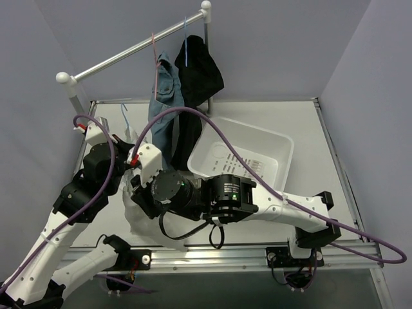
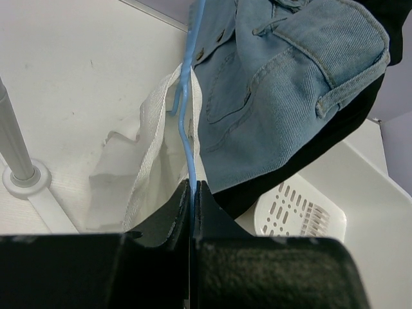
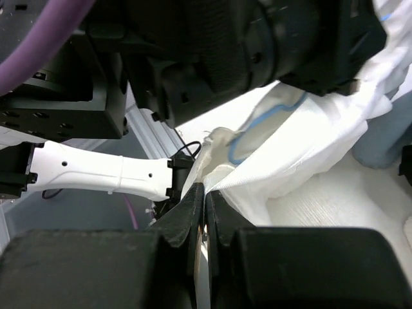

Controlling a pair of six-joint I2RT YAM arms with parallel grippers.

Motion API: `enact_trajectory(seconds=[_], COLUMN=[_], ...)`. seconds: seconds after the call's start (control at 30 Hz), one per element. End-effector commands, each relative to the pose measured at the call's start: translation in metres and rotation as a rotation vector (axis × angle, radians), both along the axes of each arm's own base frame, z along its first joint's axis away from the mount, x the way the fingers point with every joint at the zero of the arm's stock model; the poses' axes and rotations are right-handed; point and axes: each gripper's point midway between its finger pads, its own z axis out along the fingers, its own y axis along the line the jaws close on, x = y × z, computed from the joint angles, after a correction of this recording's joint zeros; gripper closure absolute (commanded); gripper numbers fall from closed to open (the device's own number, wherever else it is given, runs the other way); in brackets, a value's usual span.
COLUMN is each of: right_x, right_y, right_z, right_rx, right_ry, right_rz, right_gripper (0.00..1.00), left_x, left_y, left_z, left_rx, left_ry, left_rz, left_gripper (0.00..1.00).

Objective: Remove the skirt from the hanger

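Note:
The black skirt (image 1: 201, 71) hangs from a light-blue hanger (image 1: 185, 48) on the rail (image 1: 122, 56), beside a blue denim garment (image 1: 164, 96). Neither gripper touches it. My left gripper (image 2: 192, 185) is shut on the wire of a second light-blue hanger (image 2: 187, 116), high above the table's left, and this hanger carries a white garment (image 2: 154, 154). My right gripper (image 3: 205, 188) is shut on an edge of that white garment (image 3: 309, 148), just under the left wrist. The blue wire (image 3: 257, 122) shows through the cloth. From above, both grippers are partly in sight.
A white tub (image 1: 257, 158) sits mid-table, right of the hanging clothes. A pink hanger (image 1: 154, 48) holds the denim. The rack's post stands close to the left gripper. The right arm (image 1: 257, 203) lies across the front of the table.

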Motion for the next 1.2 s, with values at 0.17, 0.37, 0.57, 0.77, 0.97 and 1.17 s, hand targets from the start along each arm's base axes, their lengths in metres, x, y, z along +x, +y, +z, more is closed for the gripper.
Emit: enact_trajectory(seconds=[0.17,0.37,0.57,0.77,0.97,1.17], right_x=[-0.038,-0.057,-0.010,0.016,0.044,0.094], right_y=[0.014,0.021,-0.015,-0.059,-0.086,-0.089], right_z=[0.006,-0.125,-0.133,-0.086,-0.077,-0.089], right_rx=[0.060,-0.255,-0.201,-0.030,0.073,0.001], right_ry=[0.105,0.203,0.175,0.146,0.194,0.180], right_rz=[0.234,0.271,0.057,-0.059,-0.152,-0.231], right_gripper=[1.00,1.00,1.00,1.00,1.00,1.00], left_x=[-0.002,0.012,0.007,-0.009,-0.027,-0.072], left_y=[-0.002,-0.008,-0.011,-0.004,-0.011,-0.037], left_z=[0.008,0.036,0.061,0.068,0.069,0.083], left_rx=[-0.022,-0.048,-0.106,-0.102,-0.120,-0.227], left_ry=[-0.024,-0.038,-0.059,-0.060,-0.061,-0.088], left_rz=[-0.015,0.005,-0.010,-0.029,-0.127,-0.376], left_gripper=[0.98,0.98,0.98,0.98,0.98,0.98])
